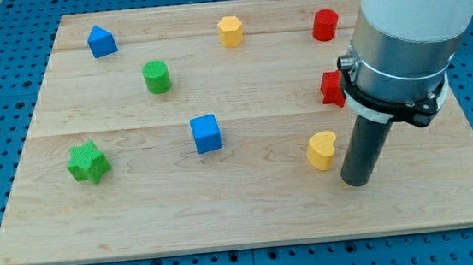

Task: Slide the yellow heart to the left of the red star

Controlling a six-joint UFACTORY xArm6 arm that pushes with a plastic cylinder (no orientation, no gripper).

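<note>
The yellow heart (322,150) lies on the wooden board toward the view's lower right. The red star (331,88) sits above it, partly hidden behind the arm's body. My tip (357,181) rests on the board just to the right of and slightly below the yellow heart, with a small gap between them.
A red cylinder (325,24) and a yellow hexagon (229,31) stand near the view's top. A blue cube (206,133) is at the middle. A green cylinder (157,76), a blue block (101,41) and a green star (88,162) are at the left. The board's edge (255,246) runs along the bottom.
</note>
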